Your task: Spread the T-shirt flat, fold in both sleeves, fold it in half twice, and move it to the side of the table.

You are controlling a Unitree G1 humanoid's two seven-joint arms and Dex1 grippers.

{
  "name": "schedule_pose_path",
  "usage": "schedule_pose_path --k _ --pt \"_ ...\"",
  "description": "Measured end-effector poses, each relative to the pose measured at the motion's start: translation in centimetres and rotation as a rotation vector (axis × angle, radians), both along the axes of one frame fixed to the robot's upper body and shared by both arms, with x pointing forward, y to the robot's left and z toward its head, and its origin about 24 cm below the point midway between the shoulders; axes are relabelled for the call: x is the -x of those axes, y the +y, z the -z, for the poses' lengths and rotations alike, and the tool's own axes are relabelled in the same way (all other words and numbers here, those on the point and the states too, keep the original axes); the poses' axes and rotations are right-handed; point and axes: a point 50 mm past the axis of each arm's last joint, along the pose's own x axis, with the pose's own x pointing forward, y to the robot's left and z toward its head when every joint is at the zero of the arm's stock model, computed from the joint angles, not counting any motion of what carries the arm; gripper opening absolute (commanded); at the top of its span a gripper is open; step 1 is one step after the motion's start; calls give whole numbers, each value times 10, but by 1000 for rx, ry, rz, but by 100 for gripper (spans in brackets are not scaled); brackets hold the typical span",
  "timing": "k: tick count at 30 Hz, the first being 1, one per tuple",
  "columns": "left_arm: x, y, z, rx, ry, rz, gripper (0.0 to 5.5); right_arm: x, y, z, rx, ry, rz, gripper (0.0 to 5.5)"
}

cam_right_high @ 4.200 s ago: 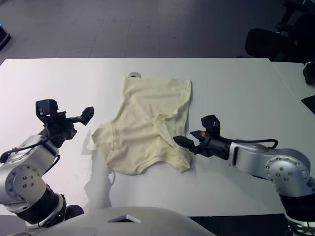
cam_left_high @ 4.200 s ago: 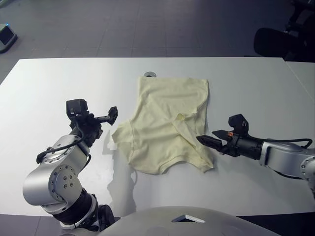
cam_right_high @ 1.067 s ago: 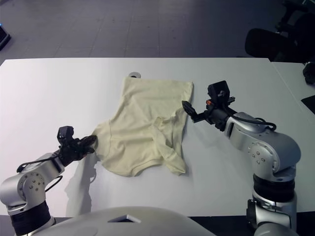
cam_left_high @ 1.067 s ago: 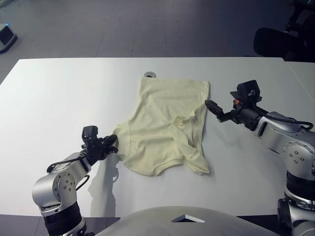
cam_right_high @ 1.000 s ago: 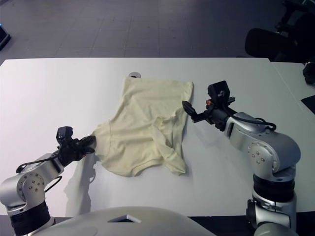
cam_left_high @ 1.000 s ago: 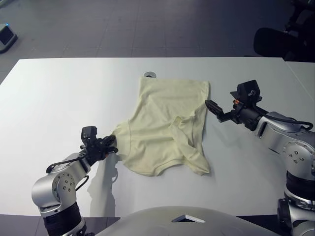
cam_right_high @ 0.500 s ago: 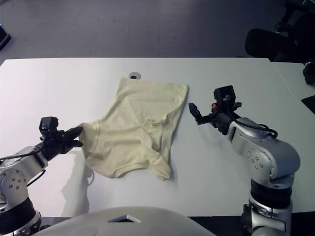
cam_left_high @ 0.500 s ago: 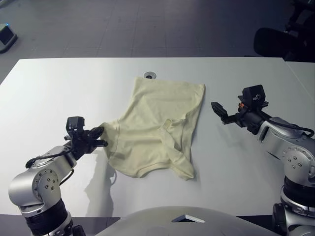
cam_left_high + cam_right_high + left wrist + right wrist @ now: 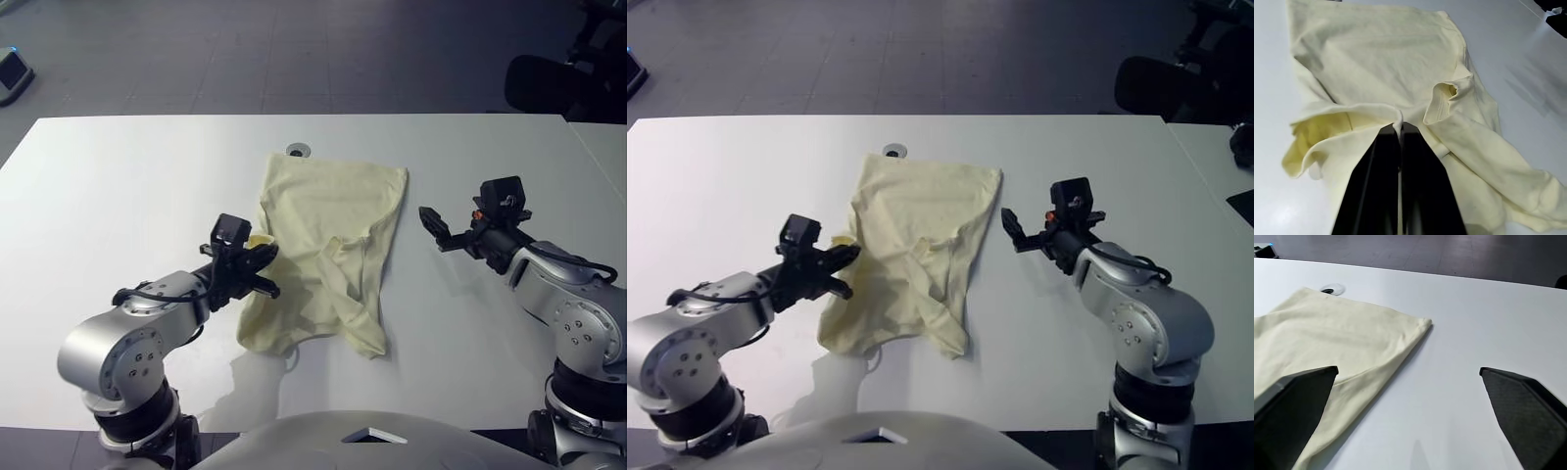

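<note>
Pale-yellow T-shirt lies rumpled mid-table, straight hem at 12 o'clock. Left gripper is at the shirt's 9 o'clock edge, clamped on a fabric fold. Right gripper is at 3 o'clock, jaws wide apart, just off the cloth.

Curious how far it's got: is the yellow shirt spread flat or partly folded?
Partly folded: the left gripper holds one sleeve over the T-shirt; the other sleeve lies rumpled across it.

cream T-shirt: 1 | white table: 1 | round table insert: 1
</note>
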Motion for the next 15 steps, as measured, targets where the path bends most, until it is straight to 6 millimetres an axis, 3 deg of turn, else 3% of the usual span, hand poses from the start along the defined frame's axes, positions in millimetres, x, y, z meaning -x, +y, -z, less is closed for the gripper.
schedule_pose_path --k 3,9,15 --pt "0 -8 4 -11 12 31 3 -1 0 0 4 -1 0 540" --pt "-1 -20 20 -42 45 35 107 -5 5 -1 2 -5 -31 540" --pt "-2 -28 2 217 -3 31 214 -4 9 0 23 4 -89 540"
